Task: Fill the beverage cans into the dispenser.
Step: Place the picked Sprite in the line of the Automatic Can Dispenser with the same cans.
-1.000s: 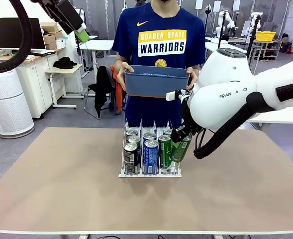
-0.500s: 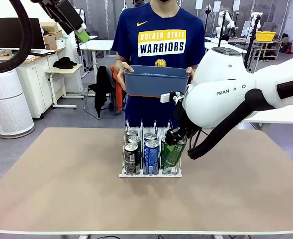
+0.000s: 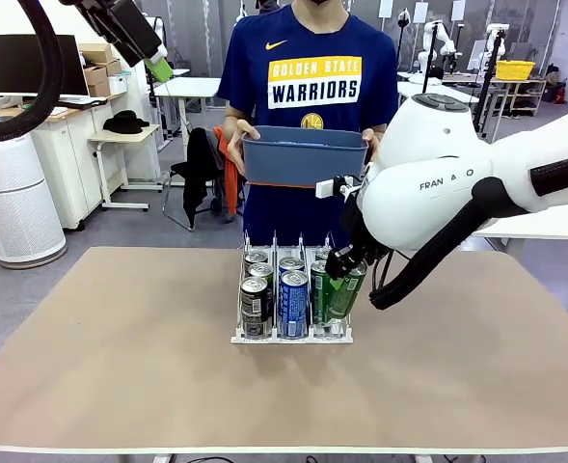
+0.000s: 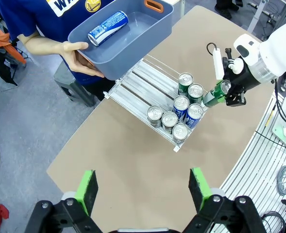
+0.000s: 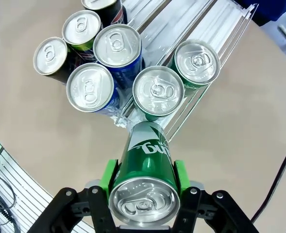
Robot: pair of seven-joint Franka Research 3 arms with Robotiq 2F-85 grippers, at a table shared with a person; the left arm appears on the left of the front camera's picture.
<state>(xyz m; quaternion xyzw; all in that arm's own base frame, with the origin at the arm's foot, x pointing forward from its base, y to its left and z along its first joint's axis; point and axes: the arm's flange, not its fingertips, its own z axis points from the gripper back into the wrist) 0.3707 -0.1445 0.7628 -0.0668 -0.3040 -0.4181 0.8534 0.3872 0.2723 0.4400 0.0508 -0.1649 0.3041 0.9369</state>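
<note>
Your right gripper (image 5: pixel 144 180) has its jaws clenched on a green can (image 5: pixel 146 153), tilted toward 1 o'clock over the near end of the dispenser's (image 3: pixel 290 338) 3 o'clock lane. Your left gripper (image 4: pixel 143 188) hangs high, jaws released; a person (image 3: pixel 303 58) holds a blue bin (image 3: pixel 303 159) at 12 o'clock.

free: dispenser (image 4: pixel 138 85) far lane halves | blocked: near halves, cans (image 4: pixel 181 104) | far end: person's bin (image 3: pixel 303 159) held up
</note>
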